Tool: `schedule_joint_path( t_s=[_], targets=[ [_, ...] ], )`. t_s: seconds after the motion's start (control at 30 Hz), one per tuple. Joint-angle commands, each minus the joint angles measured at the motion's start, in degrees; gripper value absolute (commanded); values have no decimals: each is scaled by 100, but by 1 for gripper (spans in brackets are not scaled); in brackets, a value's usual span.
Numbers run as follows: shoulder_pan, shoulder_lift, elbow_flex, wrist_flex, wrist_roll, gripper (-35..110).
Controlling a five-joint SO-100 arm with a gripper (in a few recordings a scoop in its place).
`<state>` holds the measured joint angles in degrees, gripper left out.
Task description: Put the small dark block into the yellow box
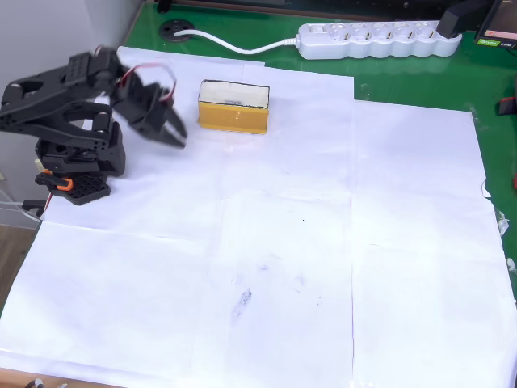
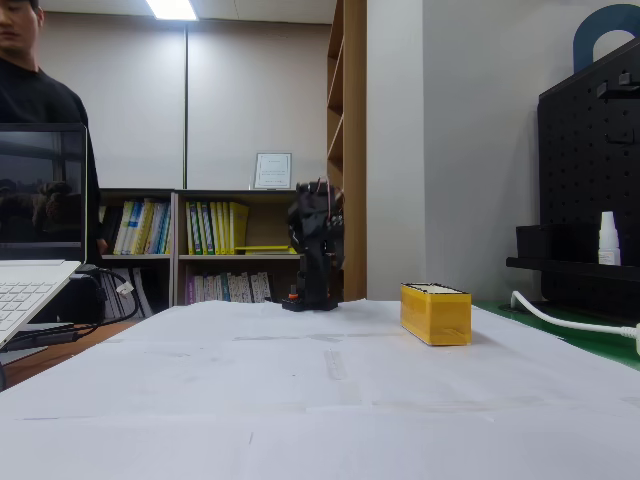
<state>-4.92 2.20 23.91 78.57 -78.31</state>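
Overhead view puts the gripper (image 1: 166, 121) at the upper left, its dark fingers (image 1: 171, 133) pointing right and slightly down toward the yellow box (image 1: 233, 106). The fingers look close together with nothing seen between them, though from this angle I cannot tell for sure whether they are parted or closed. Just right of the tips, with a narrow strip of white paper (image 1: 323, 242) between, sits the yellow box, its long axis running left to right so that its short end faces the fingers. Something small and dark shows at the near edge of the box's pale interior; it may be the small dark block, but it is too small to be sure, and no block lies on the paper. In the fixed view the folded arm (image 2: 316, 245) stands behind and left of the box (image 2: 436, 313). A white power strip (image 1: 376, 39) lies on the green table (image 1: 420, 81) beyond.
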Motion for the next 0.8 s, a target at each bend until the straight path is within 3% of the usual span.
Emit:
schedule_joint_path(
  t_s=[0.0, 0.2, 0.77],
  targets=[
    [62, -492, -413, 114, -308, 0],
    [360, -1055, -1362, 105, -844, 0],
    [413, -1301, -1793, 686, -686, 0]
  ],
)
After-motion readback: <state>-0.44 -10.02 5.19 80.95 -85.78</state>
